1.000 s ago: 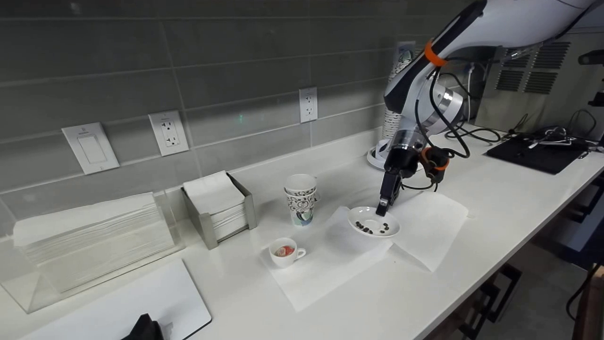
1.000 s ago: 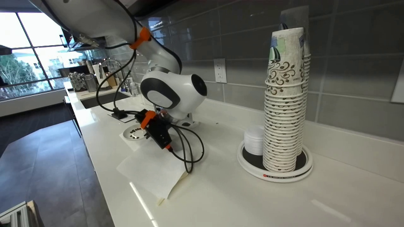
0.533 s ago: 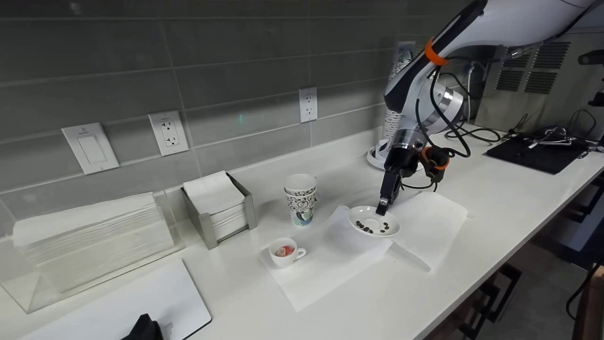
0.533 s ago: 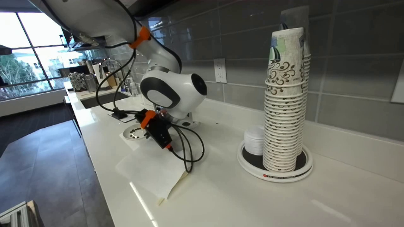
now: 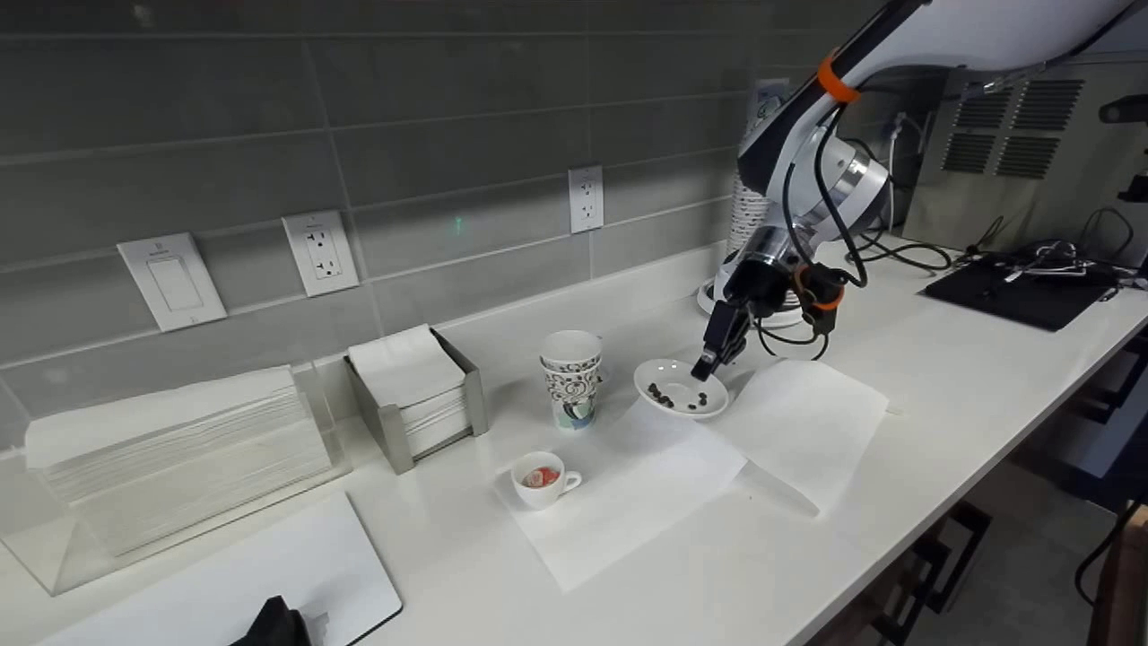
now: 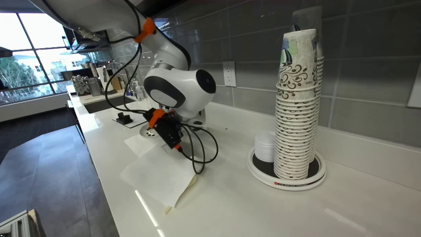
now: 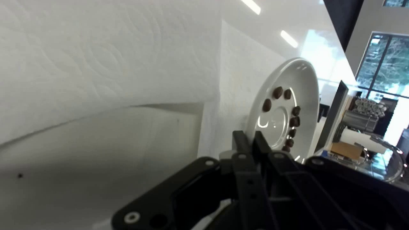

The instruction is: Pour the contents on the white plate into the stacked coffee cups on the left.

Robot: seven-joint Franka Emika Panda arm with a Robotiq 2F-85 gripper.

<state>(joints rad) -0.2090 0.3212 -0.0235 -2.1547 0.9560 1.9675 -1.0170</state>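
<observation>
The white plate [image 5: 677, 377] is a shallow saucer with several dark brown beans [image 5: 659, 396] along one side. My gripper [image 5: 704, 370] is shut on the plate's rim; in the wrist view the two fingertips [image 7: 250, 139] pinch the rim of the plate [image 7: 306, 80], with the beans [image 7: 294, 121] inside it. The plate appears held above the counter and slightly tilted. The stacked coffee cups [image 5: 572, 386], patterned paper cups, stand upright to the left of the plate, apart from it. In an exterior view the plate [image 6: 144, 131] is partly hidden behind my gripper's body.
A small white cup [image 5: 538, 489] with a red item inside stands in front of the stacked cups. Paper sheets [image 5: 807, 431] lie on the counter. A napkin holder [image 5: 480, 395] stands left of the cups. A tall cup stack [image 6: 292, 131] stands on a round tray [image 6: 263, 176].
My gripper has moved with the plate toward the wall and the stacked cups, left and slightly up in an exterior view. The beans stay on the plate.
</observation>
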